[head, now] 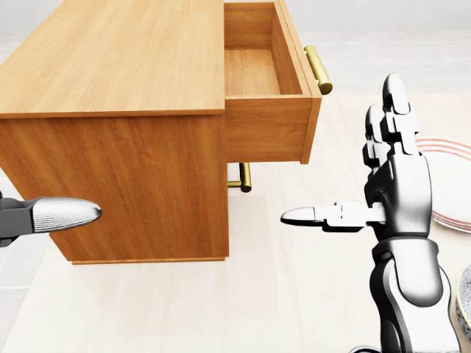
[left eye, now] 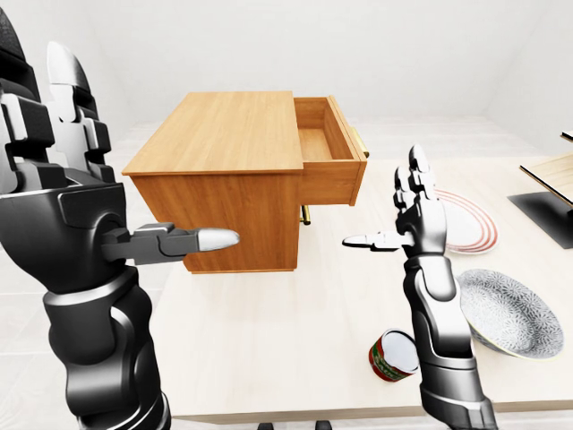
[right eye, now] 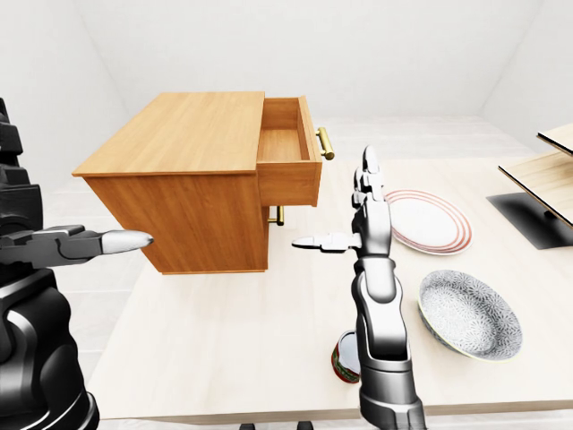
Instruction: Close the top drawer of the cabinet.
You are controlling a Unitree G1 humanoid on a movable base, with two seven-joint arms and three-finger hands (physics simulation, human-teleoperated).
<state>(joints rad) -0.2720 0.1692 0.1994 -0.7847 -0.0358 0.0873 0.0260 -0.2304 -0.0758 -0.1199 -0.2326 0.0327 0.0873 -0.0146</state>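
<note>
The wooden cabinet (head: 110, 59) stands at the left of the table. Its top drawer (head: 266, 131) is pulled out to the right, showing an empty inside, with a brass handle (head: 318, 69) on its face. A second brass handle (head: 245, 177) shows lower down on the shut drawer. My right hand (head: 342, 151) is open, fingers upright and thumb pointing left, and stands right of and below the drawer face, apart from it. My left hand (left eye: 148, 152) is open too, held at the left near the cabinet's side, touching nothing.
On the table (left eye: 295, 340), a red-striped plate (left eye: 468, 224) lies right of my right hand. A patterned bowl (left eye: 510, 309) and a red-and-green can (left eye: 391, 356) sit lower right. A dark stand with a wooden shelf (left eye: 546, 210) is at the far right.
</note>
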